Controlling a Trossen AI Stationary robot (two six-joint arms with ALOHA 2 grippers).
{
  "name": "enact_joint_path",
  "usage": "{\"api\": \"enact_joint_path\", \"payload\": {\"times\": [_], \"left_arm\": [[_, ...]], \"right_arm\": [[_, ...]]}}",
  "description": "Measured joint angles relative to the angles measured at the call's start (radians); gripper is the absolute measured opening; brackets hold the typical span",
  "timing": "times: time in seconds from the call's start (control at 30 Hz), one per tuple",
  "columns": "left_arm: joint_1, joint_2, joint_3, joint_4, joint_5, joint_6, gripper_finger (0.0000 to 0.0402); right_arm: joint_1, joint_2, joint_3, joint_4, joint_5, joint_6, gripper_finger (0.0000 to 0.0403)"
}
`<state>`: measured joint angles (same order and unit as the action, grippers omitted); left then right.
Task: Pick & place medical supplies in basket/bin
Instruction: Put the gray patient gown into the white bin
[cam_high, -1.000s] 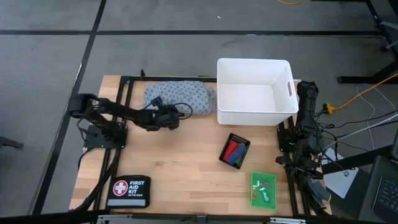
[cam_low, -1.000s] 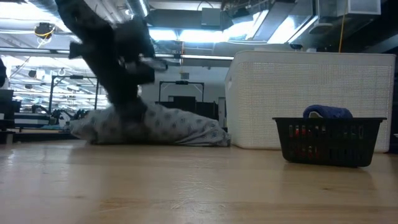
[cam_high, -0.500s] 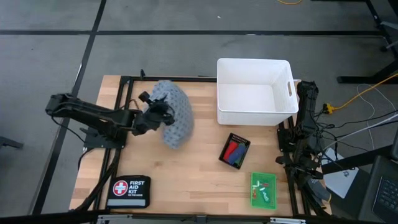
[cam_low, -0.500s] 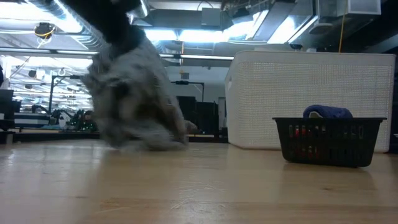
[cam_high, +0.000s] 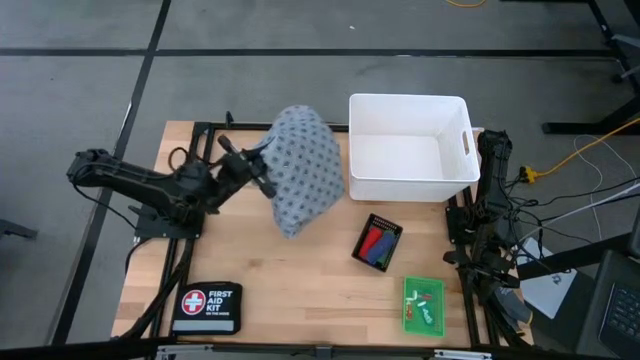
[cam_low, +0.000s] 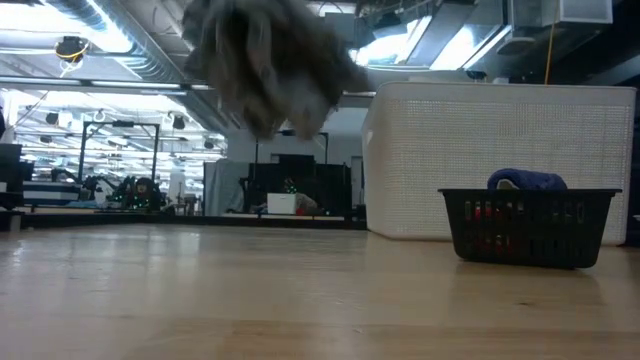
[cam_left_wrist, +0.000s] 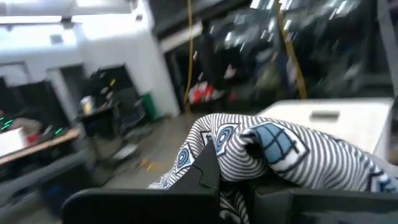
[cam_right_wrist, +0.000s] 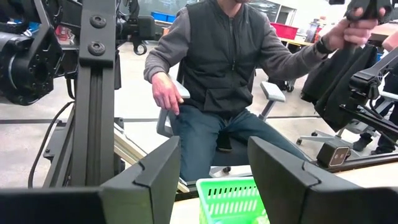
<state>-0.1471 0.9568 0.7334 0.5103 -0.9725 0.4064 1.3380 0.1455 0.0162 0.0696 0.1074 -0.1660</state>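
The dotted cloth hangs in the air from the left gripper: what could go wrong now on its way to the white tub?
1. The left gripper pinches only one part of the dotted cloth, so the cloth might slip out.
2. The loose, hanging cloth could catch on the near wall of the white tub and drape over it.
3. A low swing might brush the black mesh tray.

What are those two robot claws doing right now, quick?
Left gripper: shut on the big blue-grey dotted cloth, lifted off the table.
Right gripper: open, holding nothing, parked at the table's right edge.
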Motion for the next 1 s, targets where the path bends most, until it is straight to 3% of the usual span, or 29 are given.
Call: {"api": "enact_joint_path", "payload": {"times": [0.27, 0.43, 0.7, 1.0], "left_arm": [[0.041, 0.005, 0.001, 0.188, 0.295, 0.022, 0.0004], [0.106, 0.02, 0.074, 0.161, 0.384, 0.0, 0.0004], [0.181, 0.177, 0.333, 0.079, 0.614, -0.028, 0.0004], [0.284, 0.495, 0.702, -0.071, 0.812, -0.086, 0.0004]], "right_arm": [[0.0, 0.0, 0.0, 0.0, 0.0, 0.0, 0.019], [0.0, 0.0, 0.0, 0.0, 0.0, 0.0, 0.019], [0.0, 0.0, 0.0, 0.0, 0.0, 0.0, 0.019], [0.0, 0.0, 0.0, 0.0, 0.0, 0.0, 0.019]]}}
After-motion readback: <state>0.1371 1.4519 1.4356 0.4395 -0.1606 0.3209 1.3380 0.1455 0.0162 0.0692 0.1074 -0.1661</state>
